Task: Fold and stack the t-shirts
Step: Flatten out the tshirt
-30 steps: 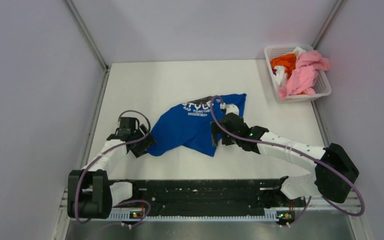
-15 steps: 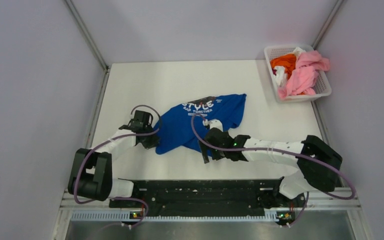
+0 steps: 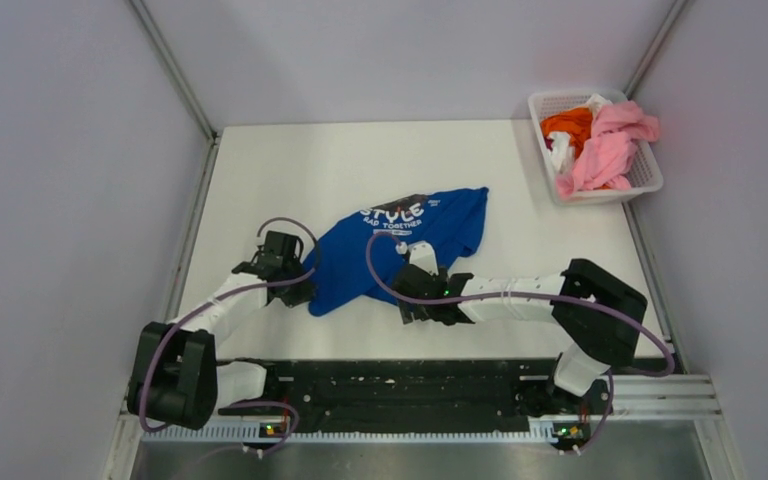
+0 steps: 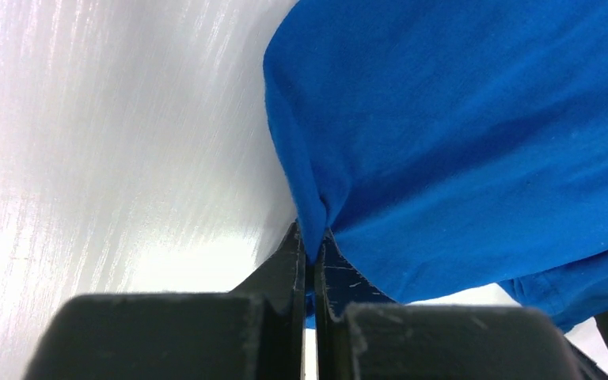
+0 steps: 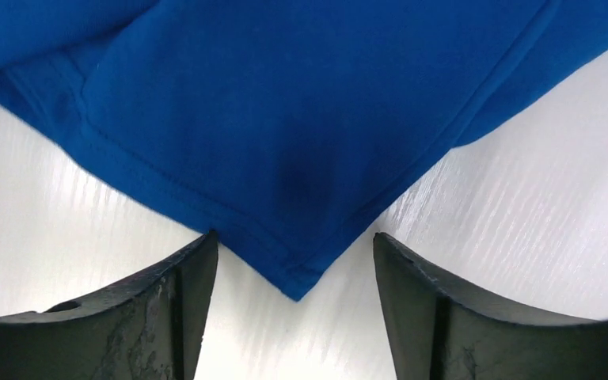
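Note:
A royal blue t-shirt (image 3: 400, 240) with white lettering lies crumpled in the middle of the white table (image 3: 290, 170). My left gripper (image 3: 301, 285) is shut on the shirt's left edge; in the left wrist view the blue cloth (image 4: 459, 142) is pinched between the two fingers (image 4: 310, 245). My right gripper (image 3: 412, 308) is open at the shirt's near edge. In the right wrist view a hemmed corner of the shirt (image 5: 293, 277) points down between the spread fingers (image 5: 294, 241), touching neither. Pink, orange and white t-shirts (image 3: 600, 150) are heaped in the basket.
A white lattice basket (image 3: 650, 175) stands at the table's far right corner. Grey walls close in the table on the left, back and right. The black rail (image 3: 400, 390) with both arm bases runs along the near edge.
My left gripper has closed on the shirt's left edge. My right arm has swung left and nearer, down to the shirt's near corner, its jaws narrowing a little. The shirt has bunched slightly.

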